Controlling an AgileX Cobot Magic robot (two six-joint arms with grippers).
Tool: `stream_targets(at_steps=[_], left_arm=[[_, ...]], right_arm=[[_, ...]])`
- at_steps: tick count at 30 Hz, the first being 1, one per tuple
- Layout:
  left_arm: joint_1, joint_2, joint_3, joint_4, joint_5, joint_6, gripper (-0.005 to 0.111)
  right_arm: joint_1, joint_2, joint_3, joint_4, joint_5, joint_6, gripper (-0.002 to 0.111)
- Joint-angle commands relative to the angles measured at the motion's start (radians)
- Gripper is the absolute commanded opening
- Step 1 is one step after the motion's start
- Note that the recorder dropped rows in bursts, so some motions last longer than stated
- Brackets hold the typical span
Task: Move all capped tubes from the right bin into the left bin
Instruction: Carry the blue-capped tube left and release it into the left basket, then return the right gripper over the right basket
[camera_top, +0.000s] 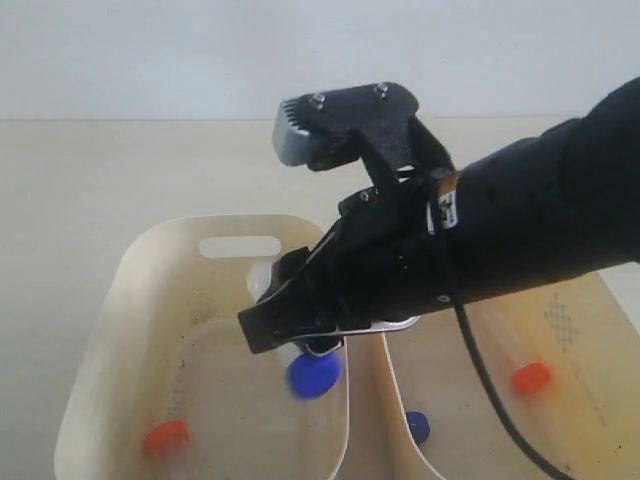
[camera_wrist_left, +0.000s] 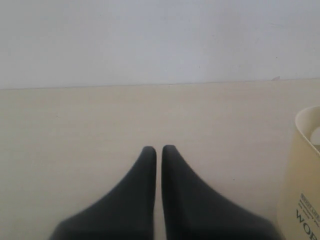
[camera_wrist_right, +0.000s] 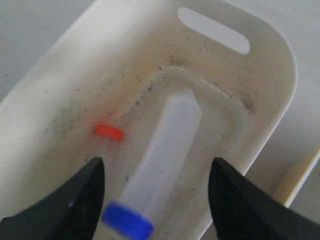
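My right gripper (camera_top: 290, 338) (camera_wrist_right: 156, 165) hangs open over the left bin (camera_top: 110, 300) (camera_wrist_right: 260, 75), jaws wide apart. A blue-capped tube (camera_wrist_right: 167, 140) (camera_top: 313, 375) is blurred between and below the fingers, touching neither. An orange-capped tube (camera_top: 165, 437) (camera_wrist_right: 108, 132) lies on this bin's speckled floor. The right bin (camera_top: 600, 300), with its dot pattern, holds an orange-capped tube (camera_top: 531, 377) and a blue-capped tube (camera_top: 417, 426). My left gripper (camera_wrist_left: 159, 150) is shut on nothing above the bare table and is out of the exterior view.
The two bins stand side by side, a narrow gap between their walls. The right arm's black sleeve (camera_top: 540, 220) crosses over the right bin. A cream bin's outer wall (camera_wrist_left: 305, 175) shows at the edge of the left wrist view. Pale tabletop (camera_top: 100, 180) surrounds the bins.
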Motion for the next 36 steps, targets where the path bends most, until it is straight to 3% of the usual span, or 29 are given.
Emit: stream_targets(at_steps=[1, 3, 8, 14, 17, 19, 26, 30, 33, 36], left_arm=[[0.001, -0.003, -0.003, 0.002, -0.006, -0.007, 0.004], [0.001, -0.003, -0.003, 0.002, -0.006, -0.007, 0.004], [0.001, -0.003, -0.003, 0.002, -0.006, -0.007, 0.004], [0.001, -0.003, -0.003, 0.002, -0.006, -0.007, 0.004], [0.001, -0.003, -0.003, 0.002, -0.006, -0.007, 0.004], [0.001, -0.003, -0.003, 0.002, -0.006, -0.007, 0.004], [0.001, -0.003, -0.003, 0.002, -0.006, -0.007, 0.004], [0.001, -0.003, -0.003, 0.002, -0.006, -0.007, 0.004], [0.001, -0.003, -0.003, 0.002, -0.006, -0.007, 0.004], [0.001, -0.003, -0.003, 0.002, -0.006, -0.007, 0.004]], right_arm=[[0.001, -0.004, -0.004, -0.001, -0.026, 0.076, 0.025], [0.001, -0.035, -0.004, -0.035, -0.028, 0.057, 0.001], [-0.001, -0.17, -0.004, -0.232, 0.072, 0.151, 0.001], [-0.001, -0.295, -0.004, -0.646, 0.345, 0.59, 0.001], [-0.001, -0.303, -0.004, -0.761, 0.487, 0.74, 0.001], [-0.001, -0.301, 0.008, -0.775, 0.517, 0.758, -0.001], [-0.003, -0.279, 0.13, -0.787, 0.307, 0.834, 0.0], [-0.064, -0.244, 0.136, -0.753, 0.281, 0.834, 0.0], [-0.147, -0.222, 0.136, -0.626, 0.243, 0.699, 0.0], [-0.257, -0.187, 0.136, -0.316, 0.237, 0.376, 0.0]])
